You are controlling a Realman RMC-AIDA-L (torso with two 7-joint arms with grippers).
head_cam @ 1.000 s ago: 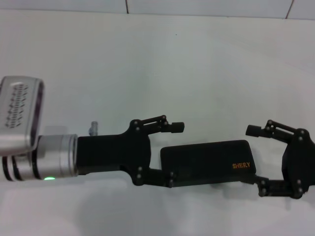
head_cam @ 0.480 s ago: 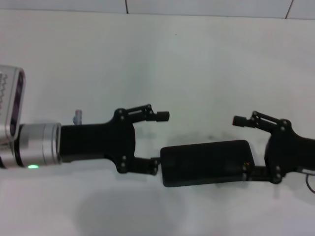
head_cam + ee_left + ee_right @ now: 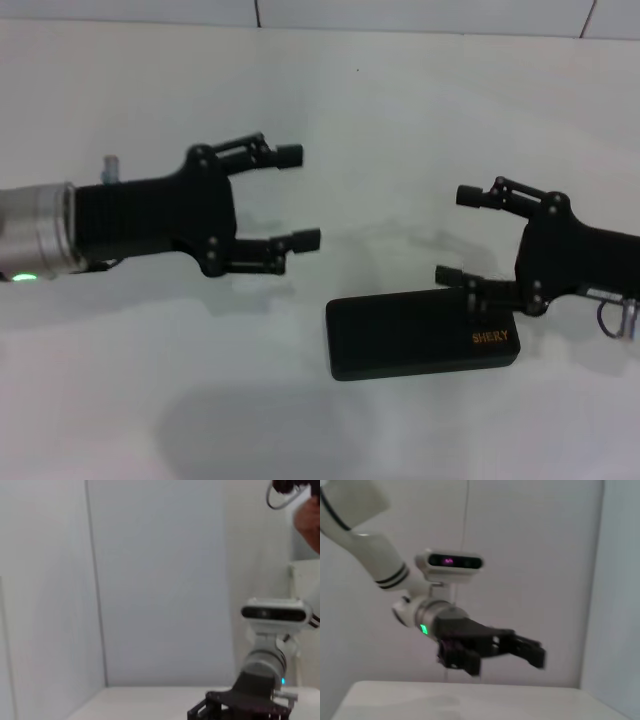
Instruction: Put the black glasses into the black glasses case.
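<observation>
The black glasses case [image 3: 423,335] lies shut and flat on the white table, orange lettering at its right end. The black glasses are hidden. My left gripper [image 3: 300,197] is open and empty, above the table and beyond the case's left end. My right gripper [image 3: 457,235] is open and empty, just beyond the case's right half, its lower finger close above the case's far edge. The left wrist view shows the right arm's gripper [image 3: 240,707] from afar. The right wrist view shows the left arm's gripper [image 3: 520,647], open.
The white table [image 3: 330,120] runs back to a tiled wall [image 3: 420,12]. White walls stand behind both arms in the wrist views.
Both grippers have drawn off the ends of the case, toward the far side of the table. The case stays shut in the same place.
</observation>
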